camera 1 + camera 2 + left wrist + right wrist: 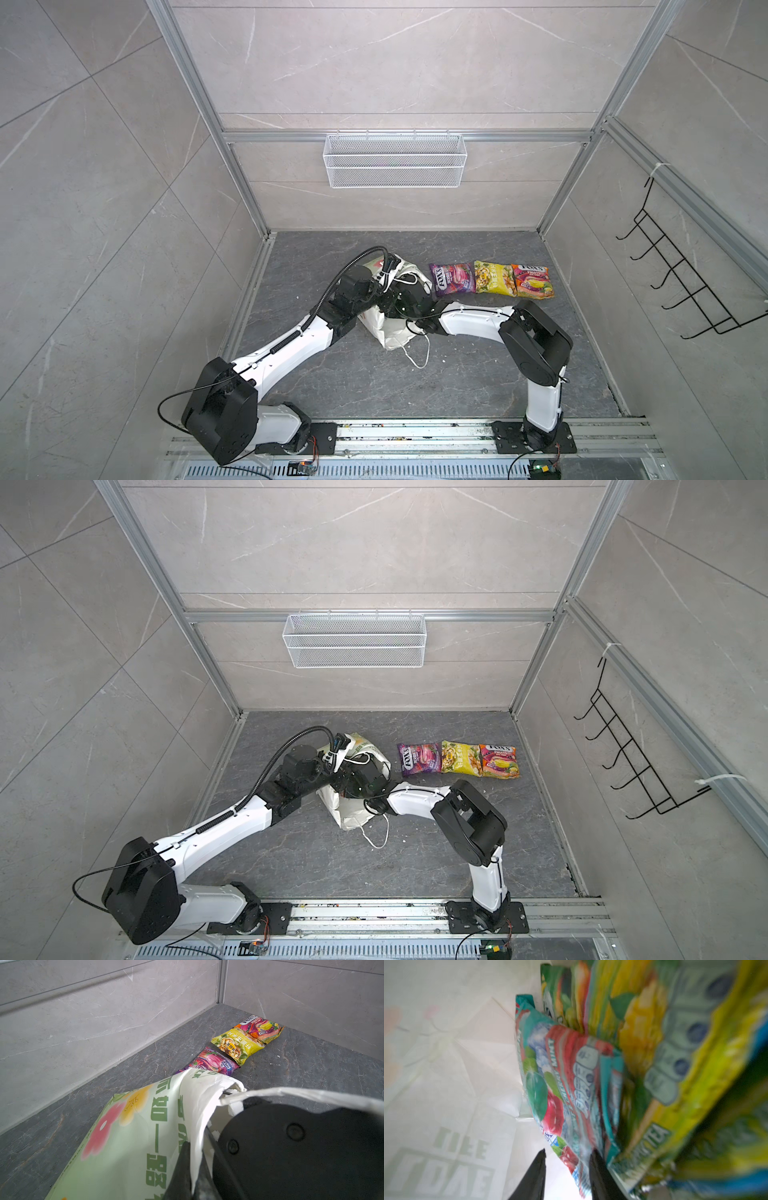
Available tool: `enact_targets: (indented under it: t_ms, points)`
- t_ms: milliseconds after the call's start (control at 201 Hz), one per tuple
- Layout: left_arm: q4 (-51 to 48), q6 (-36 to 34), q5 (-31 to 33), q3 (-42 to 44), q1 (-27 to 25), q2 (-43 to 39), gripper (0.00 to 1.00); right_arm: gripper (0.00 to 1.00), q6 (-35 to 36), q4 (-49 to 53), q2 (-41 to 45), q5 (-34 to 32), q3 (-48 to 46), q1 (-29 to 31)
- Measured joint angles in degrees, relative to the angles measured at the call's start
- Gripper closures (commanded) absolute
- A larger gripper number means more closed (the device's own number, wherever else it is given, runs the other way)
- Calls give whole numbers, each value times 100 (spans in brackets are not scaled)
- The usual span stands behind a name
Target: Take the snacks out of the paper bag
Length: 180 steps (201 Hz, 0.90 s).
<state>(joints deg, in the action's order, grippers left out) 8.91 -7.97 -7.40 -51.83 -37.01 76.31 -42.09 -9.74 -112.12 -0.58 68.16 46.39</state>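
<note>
Bag [390, 332]: white creased paper with green lettering and a flower print outside. It lies on its side on the grey veined stone floor [478, 374].

Left gripper [195, 1147]: black fingers pressed together on the bag's rim, with the paper edge pinched between them.

Right gripper [568, 1153]: it is inside the bag, hidden in both top views. Its tapered fingers are spread. The edge of the teal packet [560, 1084] lies between them, not clamped.

Still in the bag, beside the teal packet, are a green packet [675, 1064] and another behind it [571, 991]. Both are glossy and blurred.

Out of the bag, three flat glossy packets lie in a row on the floor just beyond its mouth:
- The purple packet [454, 279] is nearest the bag.
- The yellow packet [494, 277] comes next.
- The red packet [533, 281] is farthest, and the yellow packet overlaps its edge.
</note>
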Motion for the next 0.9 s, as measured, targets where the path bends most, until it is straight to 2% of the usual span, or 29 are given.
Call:
enact_targets:
  t_ms: [353, 707, 896]
  points:
    - [24, 0, 72, 0, 26, 0, 100, 56, -61, 81, -94, 17, 107, -2]
    - [24, 0, -13, 0, -13, 0, 100, 58, -59, 693, 616, -111, -13, -2]
    - [31, -4, -31, 0, -31, 0, 100, 60, -76, 994, 686, -136, -48, -2]
